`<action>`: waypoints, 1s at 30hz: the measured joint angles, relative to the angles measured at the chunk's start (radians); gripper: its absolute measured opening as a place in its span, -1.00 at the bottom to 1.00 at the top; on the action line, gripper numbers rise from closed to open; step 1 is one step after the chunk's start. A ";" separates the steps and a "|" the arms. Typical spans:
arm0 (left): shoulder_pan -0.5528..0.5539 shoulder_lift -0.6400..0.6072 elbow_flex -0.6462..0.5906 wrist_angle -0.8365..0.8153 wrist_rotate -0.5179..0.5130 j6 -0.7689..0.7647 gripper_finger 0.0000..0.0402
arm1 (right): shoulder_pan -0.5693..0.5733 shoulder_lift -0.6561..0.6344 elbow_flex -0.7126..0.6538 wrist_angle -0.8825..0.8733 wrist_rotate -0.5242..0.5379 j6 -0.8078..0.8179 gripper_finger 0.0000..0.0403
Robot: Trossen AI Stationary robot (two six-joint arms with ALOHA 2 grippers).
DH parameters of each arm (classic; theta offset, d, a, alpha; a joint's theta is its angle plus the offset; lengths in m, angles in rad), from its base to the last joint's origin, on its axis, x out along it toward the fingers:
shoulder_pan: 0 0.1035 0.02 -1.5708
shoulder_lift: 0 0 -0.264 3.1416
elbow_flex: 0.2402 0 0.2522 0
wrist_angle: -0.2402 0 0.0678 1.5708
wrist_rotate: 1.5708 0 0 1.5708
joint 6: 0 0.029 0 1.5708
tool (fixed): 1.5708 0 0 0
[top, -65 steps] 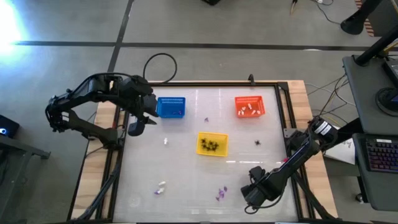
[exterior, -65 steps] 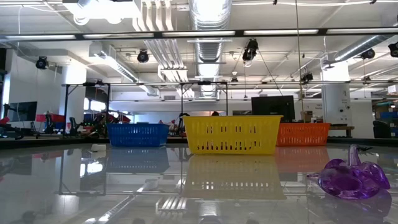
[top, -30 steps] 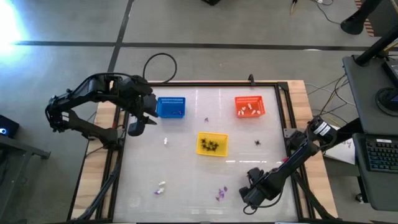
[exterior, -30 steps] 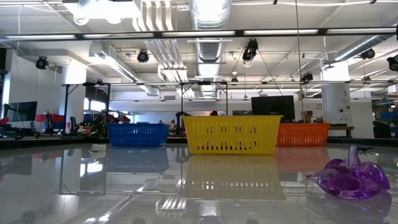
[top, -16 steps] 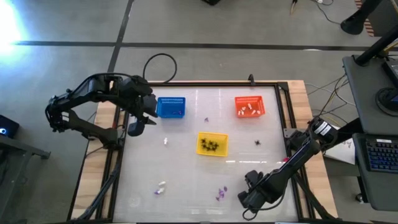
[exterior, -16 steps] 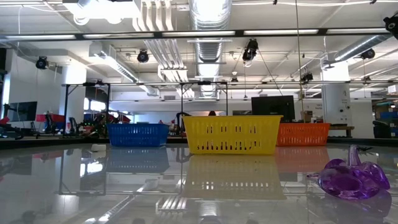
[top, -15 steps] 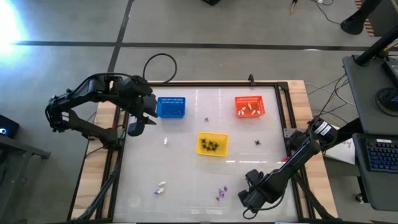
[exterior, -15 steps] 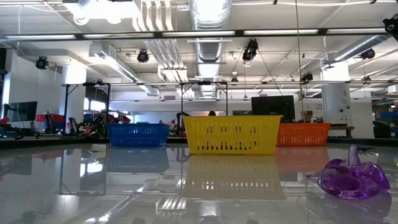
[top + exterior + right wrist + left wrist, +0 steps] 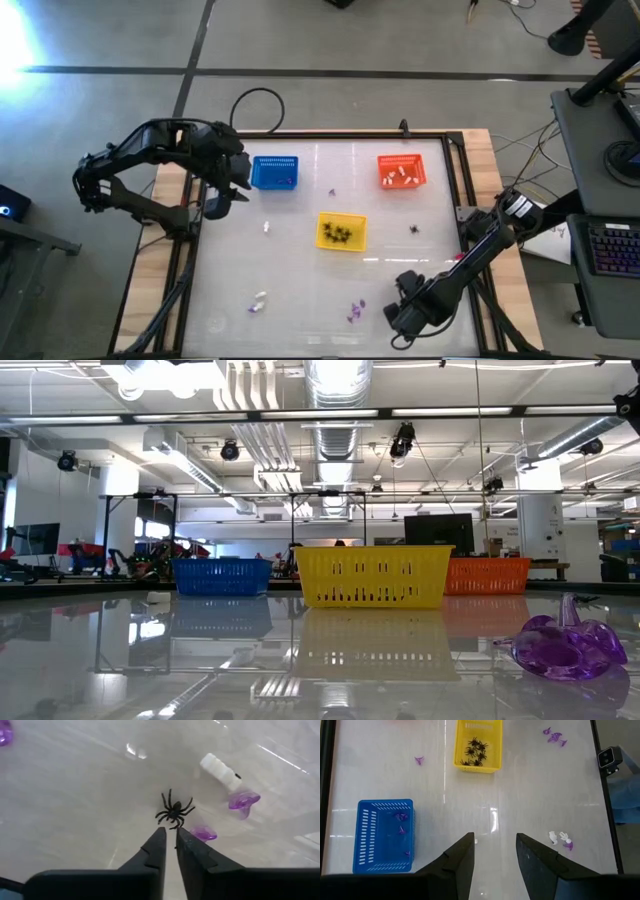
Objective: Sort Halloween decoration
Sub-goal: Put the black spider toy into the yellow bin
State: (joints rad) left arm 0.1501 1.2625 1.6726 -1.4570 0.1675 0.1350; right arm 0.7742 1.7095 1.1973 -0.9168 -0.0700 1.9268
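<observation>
The Halloween decoration is tiny trinkets on the glossy white table. A black spider [image 9: 174, 813] lies just beyond my right gripper [image 9: 170, 834], whose fingers stand a narrow gap apart near the table's near edge [image 9: 393, 320]. Purple trinkets [image 9: 244, 800] and a white one [image 9: 220, 770] lie past it. My left gripper [image 9: 495, 847] waits open above the table's left side [image 9: 215, 206], beside the blue basket [image 9: 275, 172]. My right gripper's fingertips [image 9: 161, 832] come at the black spider nearly straight down. One spider leg [image 9: 176, 826] reaches toward the gap between them. Whether a finger touches it I cannot tell.
The blue basket holds purple trinkets, the yellow basket [image 9: 341, 231] black spiders, the orange basket [image 9: 402, 171] white ones. Loose pieces: a purple one [image 9: 332, 192], a spider [image 9: 413, 230], a white one [image 9: 267, 227], two white ones with a purple one [image 9: 258, 300], a purple cluster [image 9: 355, 310].
My right gripper has crept a little toward the table's left and near edges. The trinkets and baskets lie where they were.
</observation>
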 joint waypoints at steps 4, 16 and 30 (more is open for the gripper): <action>0.000 0.000 0.000 0.000 0.000 -0.002 -0.36 | 0.000 0.002 0.000 0.013 0.000 -0.025 -0.59; 0.000 0.000 0.000 -0.002 0.000 -0.008 -0.36 | -0.005 0.002 -0.062 0.035 0.018 0.057 -0.21; -0.001 0.000 0.000 -0.002 0.000 -0.009 -0.36 | -0.009 0.004 -0.140 0.148 -0.015 0.101 -0.16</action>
State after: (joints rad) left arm 0.1493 1.2625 1.6726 -1.4593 0.1677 0.1257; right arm 0.7654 1.7136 1.0576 -0.7684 -0.0848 2.0275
